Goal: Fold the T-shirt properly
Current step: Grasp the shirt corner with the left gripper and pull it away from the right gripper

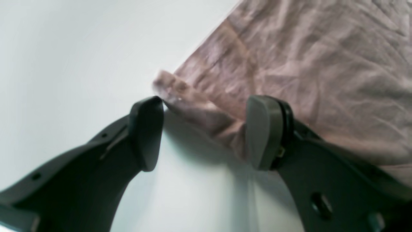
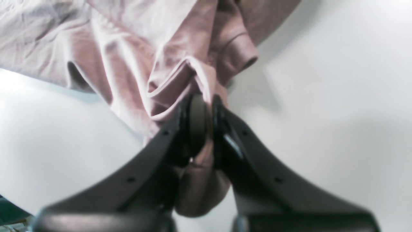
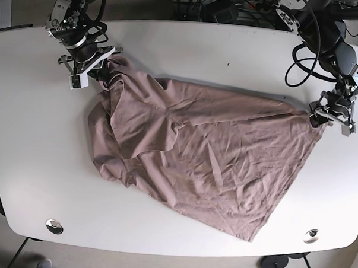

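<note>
The dusty-pink T-shirt lies wrinkled and spread across the white table. My right gripper is shut on a bunched fold of the shirt near a sleeve cuff; in the base view it is at the shirt's far left corner. My left gripper is open, its fingers straddling a hem corner of the shirt; in the base view it sits at the shirt's right tip.
Cables and equipment lie beyond the table's far edge. Round metal grommets sit near the table's front corners. Bare white tabletop surrounds the shirt on all sides.
</note>
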Controlling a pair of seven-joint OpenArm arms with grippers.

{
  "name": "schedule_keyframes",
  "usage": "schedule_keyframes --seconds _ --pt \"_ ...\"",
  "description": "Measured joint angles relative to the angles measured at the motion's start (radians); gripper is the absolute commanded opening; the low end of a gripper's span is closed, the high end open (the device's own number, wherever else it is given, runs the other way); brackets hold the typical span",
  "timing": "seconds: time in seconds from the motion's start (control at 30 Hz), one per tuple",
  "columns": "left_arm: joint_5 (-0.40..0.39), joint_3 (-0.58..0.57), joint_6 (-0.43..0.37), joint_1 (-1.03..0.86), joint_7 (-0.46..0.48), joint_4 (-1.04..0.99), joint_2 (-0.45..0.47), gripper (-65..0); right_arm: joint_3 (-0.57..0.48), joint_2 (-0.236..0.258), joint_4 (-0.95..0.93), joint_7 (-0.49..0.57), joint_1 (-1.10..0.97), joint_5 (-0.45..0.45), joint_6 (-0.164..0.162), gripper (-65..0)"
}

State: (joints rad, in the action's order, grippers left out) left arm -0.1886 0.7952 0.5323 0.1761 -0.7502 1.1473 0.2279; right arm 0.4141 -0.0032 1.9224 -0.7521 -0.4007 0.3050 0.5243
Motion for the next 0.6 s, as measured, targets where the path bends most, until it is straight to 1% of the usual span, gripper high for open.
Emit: schedule_keyframes --seconds 0.1,0.13,0.17,0.2,0.27,0.3,0.47,0.6 --pt "-0.001 -0.016 -0.001 0.004 0.006 -0.016 -0.008 -55.7 -0.002 0.000 0.000 0.000 0.000 0.000 0.000 -62.9" --pt "-0.008 -0.018 0.000 0.004 0.006 -0.018 -0.012 -63.3 -0.001 0.001 0.000 0.000 0.000 0.000 0.000 -62.9" --pt "-0.012 -0.018 0.001 0.002 0.006 -0.018 -0.012 -64.9 -0.001 0.001 0.000 0.000 0.000 0.000 0.000 -62.9" --pt "-0.012 -0.018 0.003 0.001 0.001 -0.010 -0.012 -64.9 -0.001 0.001 0.000 0.000 0.000 0.000 0.000 -62.9" --pt "0.002 -0.018 0.007 -0.012 -0.037 0.039 -0.020 -65.0 -0.002 0.000 0.000 0.000 0.000 0.000 0.000 -62.9" --pt "0.021 -0.018 0.007 -0.042 -0.074 0.103 -0.028 -65.0 0.000 0.000 0.000 0.000 0.000 0.000 0.000 -62.9" --pt "0.022 -0.013 0.007 -0.231 -0.073 0.362 -0.033 -65.0 0.004 0.001 0.000 0.000 0.000 0.008 0.000 -62.9" --pt "0.009 0.027 0.018 -0.390 -0.072 0.546 -0.107 -65.0 0.004 0.001 0.000 0.000 0.000 0.006 0.000 -62.9"
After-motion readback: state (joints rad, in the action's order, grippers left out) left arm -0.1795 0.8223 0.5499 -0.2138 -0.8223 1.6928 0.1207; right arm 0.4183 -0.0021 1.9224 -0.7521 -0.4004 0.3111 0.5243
